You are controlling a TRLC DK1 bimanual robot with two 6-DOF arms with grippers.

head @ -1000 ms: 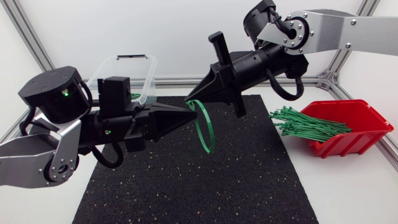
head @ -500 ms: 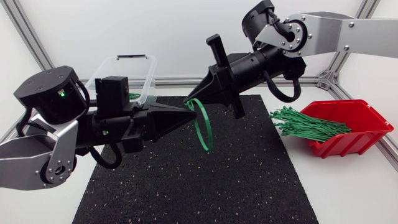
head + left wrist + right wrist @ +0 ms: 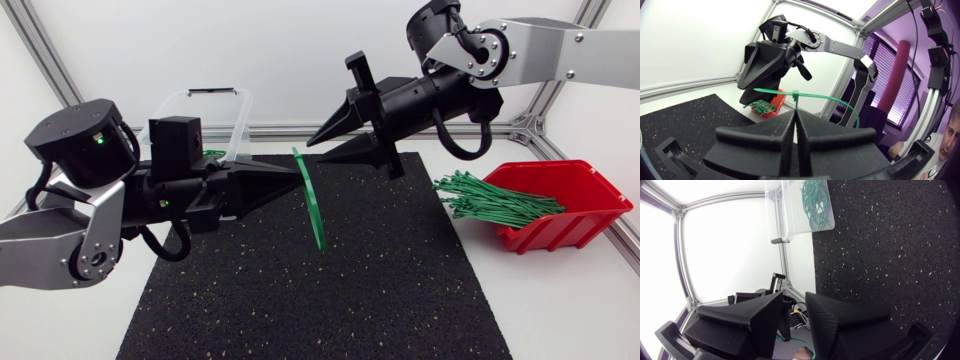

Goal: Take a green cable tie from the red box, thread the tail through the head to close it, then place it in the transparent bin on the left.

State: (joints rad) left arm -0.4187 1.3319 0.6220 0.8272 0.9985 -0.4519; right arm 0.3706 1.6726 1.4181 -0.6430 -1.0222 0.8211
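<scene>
My left gripper [image 3: 298, 180] is shut on a closed green cable tie [image 3: 314, 205], which hangs as a loop above the black mat [image 3: 320, 270]. In the left wrist view the tie's head [image 3: 795, 94] sits just past the shut fingertips [image 3: 794, 116], and the band curves away beside them. My right gripper [image 3: 318, 150] hovers just behind and to the right of the loop, open and touching nothing. Its fingers [image 3: 827, 317] show a clear gap in the right wrist view. The red box [image 3: 575, 215] at the right holds a pile of green ties [image 3: 495, 200]. The transparent bin [image 3: 232, 105] stands at the back left.
The bin [image 3: 790, 210] holds several green tie loops [image 3: 815, 202]. My left arm's body [image 3: 80, 200] fills the table's left side, partly in front of the bin. My right arm [image 3: 767, 55] shows ahead of the left gripper, with the red box [image 3: 772, 107] beyond it.
My right gripper has opened, let go of the tie and drawn back up and to the right. The loop, still in my left gripper, has turned edge-on to the head view.
</scene>
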